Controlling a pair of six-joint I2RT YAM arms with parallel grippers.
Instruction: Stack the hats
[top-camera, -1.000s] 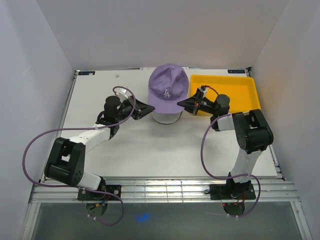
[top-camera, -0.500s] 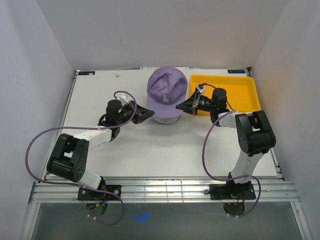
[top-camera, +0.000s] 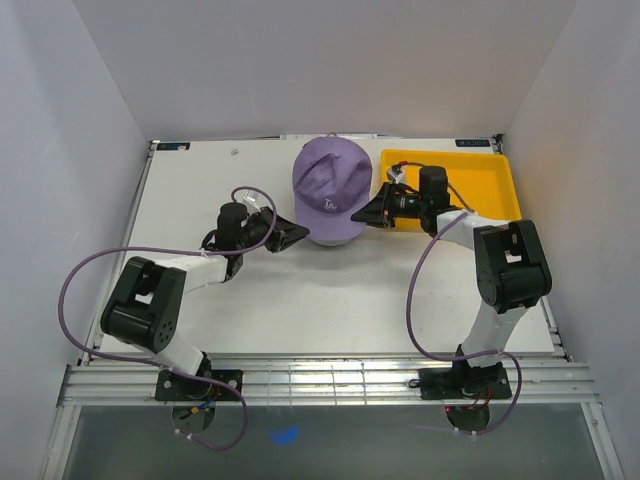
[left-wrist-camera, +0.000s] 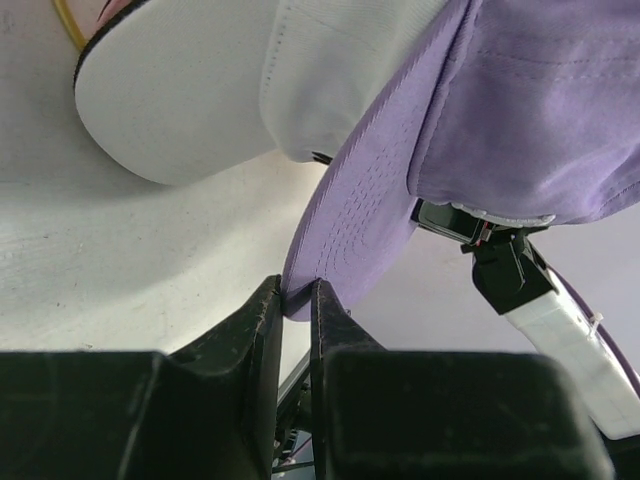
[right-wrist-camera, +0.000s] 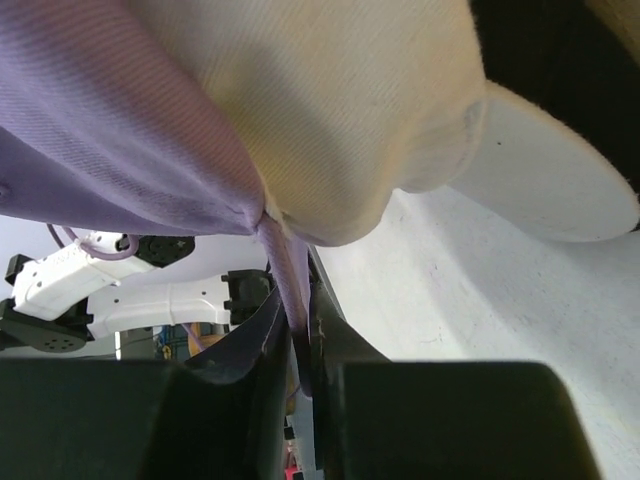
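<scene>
A: Where is the purple cap (top-camera: 330, 180) sitting?

B: At the far middle of the table (top-camera: 300, 300), just left of the yellow tray (top-camera: 480, 180). Its crown is draped over the white cap (top-camera: 335, 238), and a strip of white shows under its near edge in the top view.

A: And the left gripper (left-wrist-camera: 297, 292), is it wide or narrow?

B: Narrow, and pinched on the purple cap. Its two black fingers clamp the very edge of the purple brim, which stands tilted up, clear of the white brim below it.

A: The right gripper (right-wrist-camera: 297, 330)?

B: Also nearly closed, nipping the side edge of the purple brim. Just above that edge the purple cloth lies against the white crown.

A: So both arms hold one cap?

B: Yes, one from each side, both on the brim, with the logo facing the near edge of the table.

A: Anything under the white cap?

B: The left wrist view shows a thin black edge beneath the white brim, a bit of pink above it and a curve of gold wire (left-wrist-camera: 66, 25) at the corner. Which of these touch each other I cannot tell
</scene>
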